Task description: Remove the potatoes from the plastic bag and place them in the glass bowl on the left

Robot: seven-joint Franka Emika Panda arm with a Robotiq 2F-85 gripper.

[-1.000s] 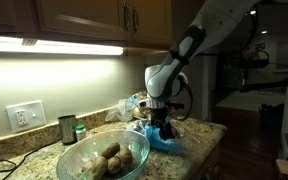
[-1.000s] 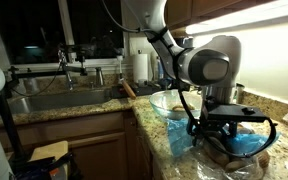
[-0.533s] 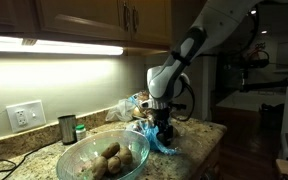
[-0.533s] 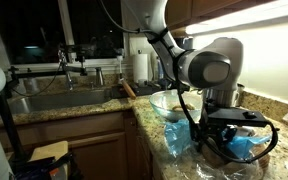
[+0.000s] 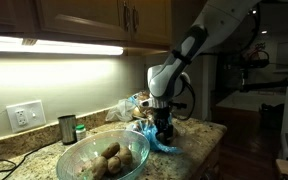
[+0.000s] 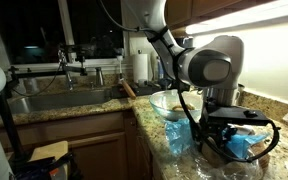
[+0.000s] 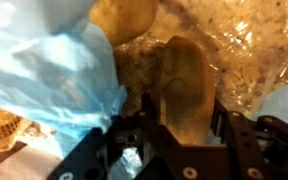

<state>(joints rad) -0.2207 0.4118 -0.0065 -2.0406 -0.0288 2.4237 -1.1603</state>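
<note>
Granite table (image 5: 202, 132), lit by under-cabinet strip light (image 5: 54, 45). Jaws down inside crinkled clear plastic bag (image 7: 54, 75), clenched on potato (image 7: 184, 85); I see it fill gap, touching both sides. Potato oblong, brown, matte skin. Long axis runs straight out ahead of jaws, far end rounded. Second potato (image 7: 124, 18) beyond jaws, cut off by frame edge. Clear round glass bowl (image 5: 82, 160) well off to side of jaws, holding bowl potatoes (image 5: 108, 153). Near end of gripped potato hidden between jaws.
</note>
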